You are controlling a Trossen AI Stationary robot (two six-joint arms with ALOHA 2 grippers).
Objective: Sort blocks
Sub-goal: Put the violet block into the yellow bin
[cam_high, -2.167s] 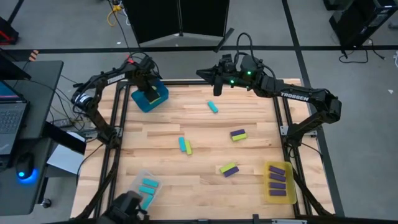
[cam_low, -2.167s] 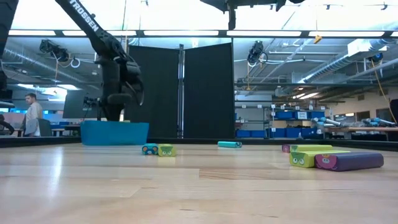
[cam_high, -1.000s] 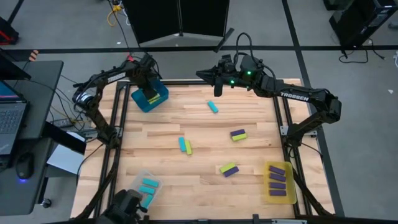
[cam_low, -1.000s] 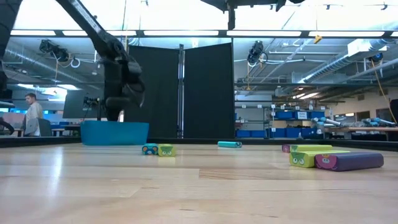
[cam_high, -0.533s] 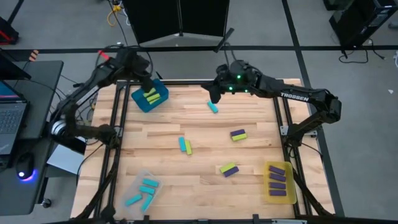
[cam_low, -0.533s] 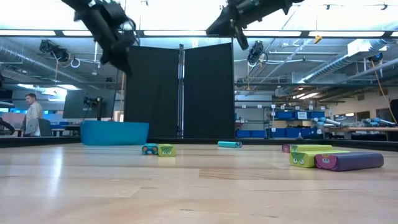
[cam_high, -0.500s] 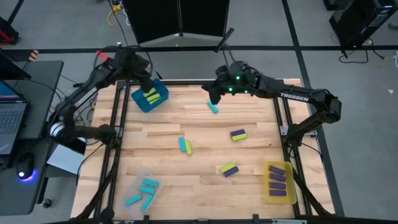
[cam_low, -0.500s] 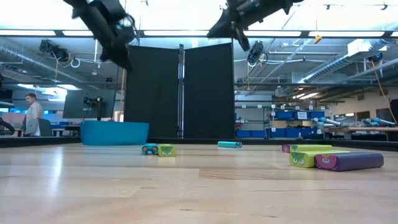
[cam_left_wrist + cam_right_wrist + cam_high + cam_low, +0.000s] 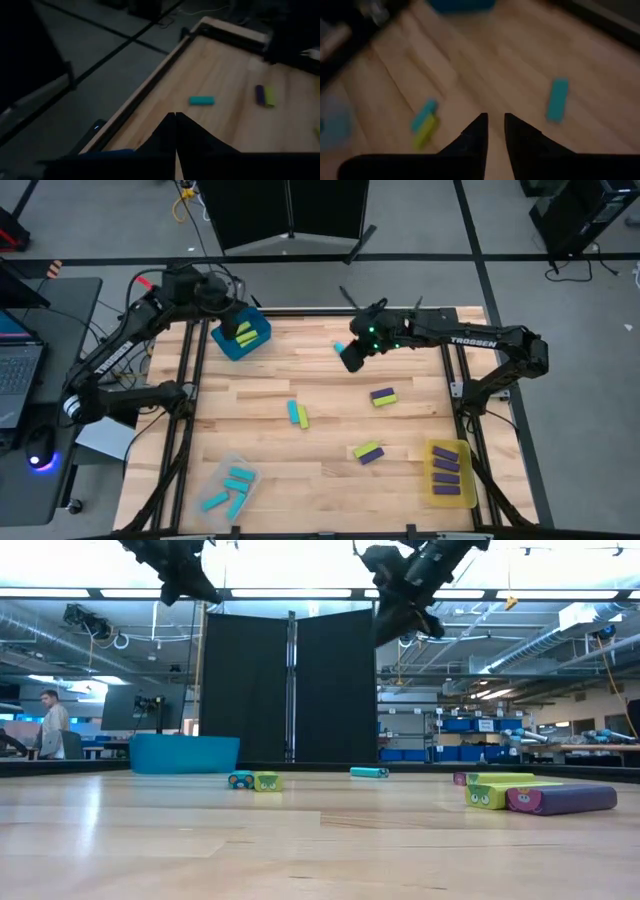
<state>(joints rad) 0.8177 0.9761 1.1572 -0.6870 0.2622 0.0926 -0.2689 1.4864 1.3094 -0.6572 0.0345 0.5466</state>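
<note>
Blocks, current lay on the tabletop: one lone cyan block (image 9: 340, 348) near the far edge, middle; a cyan-and-green pair (image 9: 298, 414) touching side by side at centre; a purple-and-green pair (image 9: 383, 396) right of centre; another green-and-purple pair (image 9: 368, 451) nearer the front edge. Already sorted: lime green blocks (image 9: 244, 334) in the blue bin (image 9: 232, 348) at the far left corner, cyan blocks (image 9: 229, 485) in the clear bin (image 9: 243, 467) at the front left, purple blocks (image 9: 446, 466) in the yellow bin (image 9: 434, 494) at the front right corner.

Change noted over the last seconds: the left gripper (image 9: 213, 298), which was down at the blue bin with a green block, has let it go into the bin, lifted clear and now sits high above the blue bin. Its fingers (image 9: 175, 131) are pressed together, nothing between them. One more green block counts as sorted.

The right gripper (image 9: 352, 358) has swung in from beyond the far edge and come down beside the lone cyan block; in the overhead view it partly covers the block. Its wrist view shows the fingertips (image 9: 481, 125) slightly parted and empty, the cyan block off to one side of the gap, not between them. The jaws were tighter a moment back, so they are spreading for a pick.

Judgement: the step in hand is the right arm's approach to the lone cyan block. The gripper needs centring over it before closing. About seven blocks remain loose.
</note>
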